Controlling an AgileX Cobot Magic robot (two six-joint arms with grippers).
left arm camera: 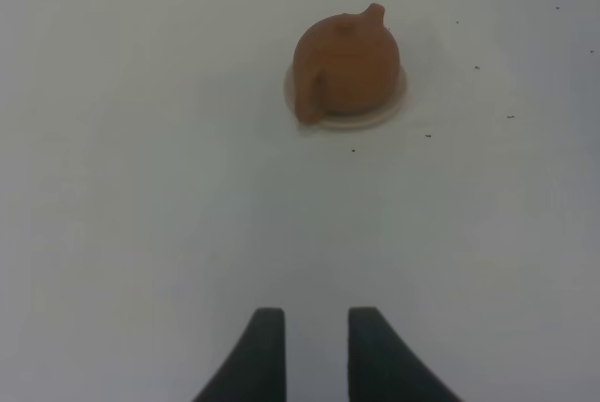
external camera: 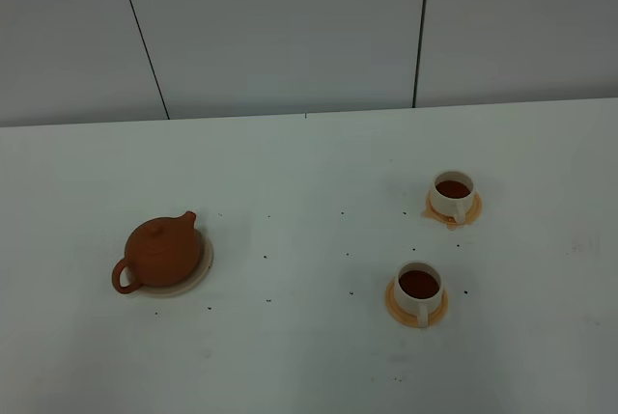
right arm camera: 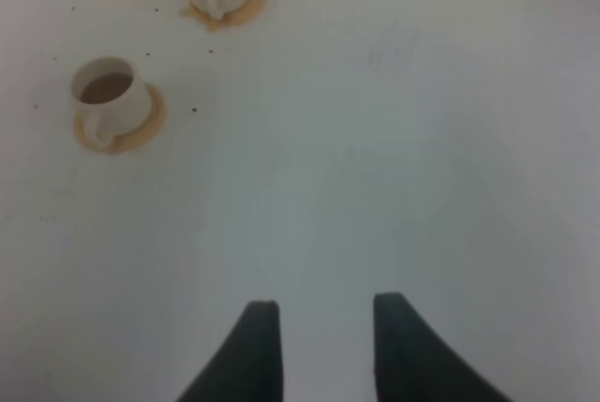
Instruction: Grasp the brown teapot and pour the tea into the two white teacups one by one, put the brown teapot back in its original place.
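With both hands apart and holding nothing: left hand (left arm camera: 316, 350) | right hand (right arm camera: 323, 346) | teapot (external camera: 160, 251) on coaster (external camera: 201, 265), left | two filled cups (external camera: 453, 196) (external camera: 419, 285) on saucers, right, on worktop (external camera: 309, 337)

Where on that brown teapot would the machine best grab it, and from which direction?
Probably the loop handle of the brown teapot. It juts toward the table's near-left, opposite the spout, so the left tool, open and empty, could close across it from that side.
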